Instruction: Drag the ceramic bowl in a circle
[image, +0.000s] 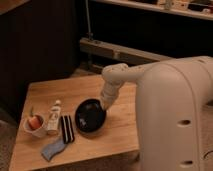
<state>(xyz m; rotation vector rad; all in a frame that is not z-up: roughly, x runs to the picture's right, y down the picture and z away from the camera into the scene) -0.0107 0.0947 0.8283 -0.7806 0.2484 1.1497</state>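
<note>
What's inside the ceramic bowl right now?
The ceramic bowl shows only its glossy black inside, with no contents. The gripper sits at its rim on the arm's side and hides that part, so that spot cannot be checked.

The pincer (104, 104) sits at the far right rim of the ceramic bowl (89, 116), its dark tip lost against the black glaze and covering a bit of that rim. The white arm housing (170, 115) is cut off by the right and bottom edges and hides the near right corner of the surface (55, 92). The surface's near left corner runs off the bottom edge. The orange contents of the white cup (36, 129) cannot be identified, and the tube's (53, 118) label is unreadable. Items on the far shelf (165, 9), cut by the top edge, are too small to name.
</note>
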